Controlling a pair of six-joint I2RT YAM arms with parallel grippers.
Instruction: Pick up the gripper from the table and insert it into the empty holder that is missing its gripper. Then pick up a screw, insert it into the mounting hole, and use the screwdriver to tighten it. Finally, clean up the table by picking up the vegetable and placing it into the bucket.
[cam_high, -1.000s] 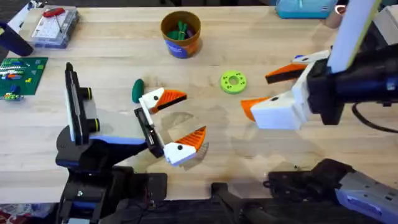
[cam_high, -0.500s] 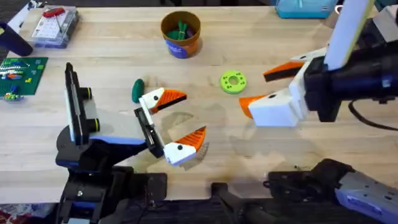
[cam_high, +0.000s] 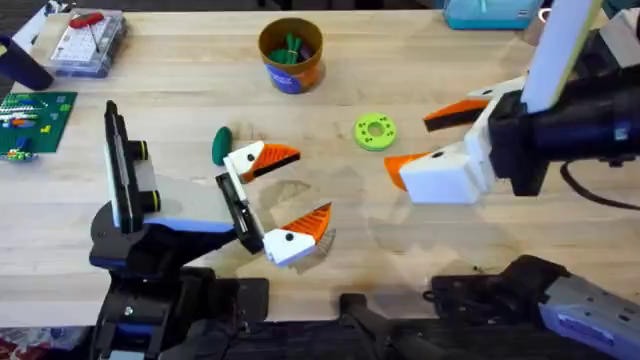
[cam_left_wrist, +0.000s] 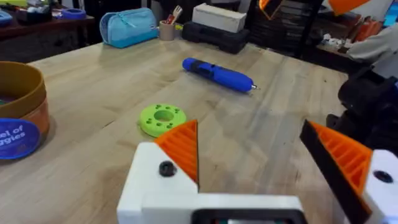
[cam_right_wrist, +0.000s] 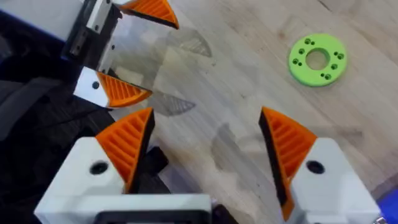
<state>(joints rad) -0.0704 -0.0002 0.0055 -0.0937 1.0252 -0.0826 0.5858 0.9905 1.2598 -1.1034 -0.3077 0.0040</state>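
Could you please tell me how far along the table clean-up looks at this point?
Not done: the vegetable lies on the table beside the left gripper, not in the bucket. In hand: nothing; both the left and the right gripper are open and empty. Left: picking it up, dropping it in. The screwdriver lies loose.

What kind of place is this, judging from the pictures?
Probably a robotics lab or workshop: a wooden table with a green circuit board, a clear parts box, and a blue screwdriver.

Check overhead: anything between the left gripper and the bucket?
Nothing sits on that line in the overhead view: bare table between the left gripper and the bucket. The vegetable lies just off to the side, beside one fingertip.
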